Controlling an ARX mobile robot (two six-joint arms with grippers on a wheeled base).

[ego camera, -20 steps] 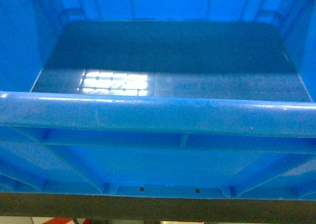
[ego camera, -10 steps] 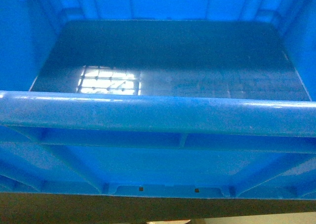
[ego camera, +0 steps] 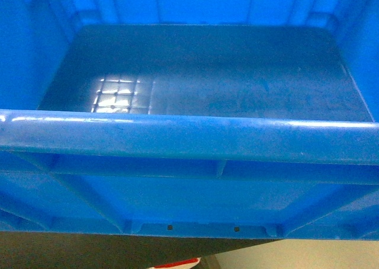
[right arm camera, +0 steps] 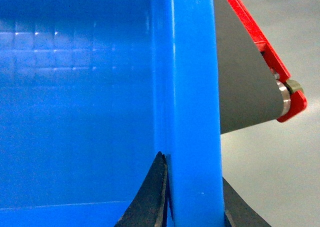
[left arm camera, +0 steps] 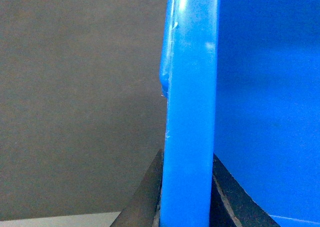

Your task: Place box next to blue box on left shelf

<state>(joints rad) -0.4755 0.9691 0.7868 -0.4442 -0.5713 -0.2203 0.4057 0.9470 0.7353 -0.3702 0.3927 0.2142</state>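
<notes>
The box (ego camera: 189,138), a big open-top bright blue crate, fills the head view with its thick near rim across the middle and its empty floor beyond. My left gripper (left arm camera: 187,159) is shut on the box's side rim (left arm camera: 192,87), one dark finger (left arm camera: 150,197) on each side. My right gripper (right arm camera: 192,168) is shut on the opposite rim (right arm camera: 192,62) the same way. The other blue box and the left shelf are out of view.
Below the crate lie a dark grey surface (ego camera: 71,251), pale floor (ego camera: 308,256) and a red piece (ego camera: 174,263). The right wrist view shows a grey panel (right arm camera: 240,77) with a red edge (right arm camera: 260,42) and a bolt (right arm camera: 285,94) close beside the crate.
The crate keeps its place in the head view. The dark surface under it has slid away, baring pale floor and a red piece at the bottom. The glare on the crate floor has shifted left.
</notes>
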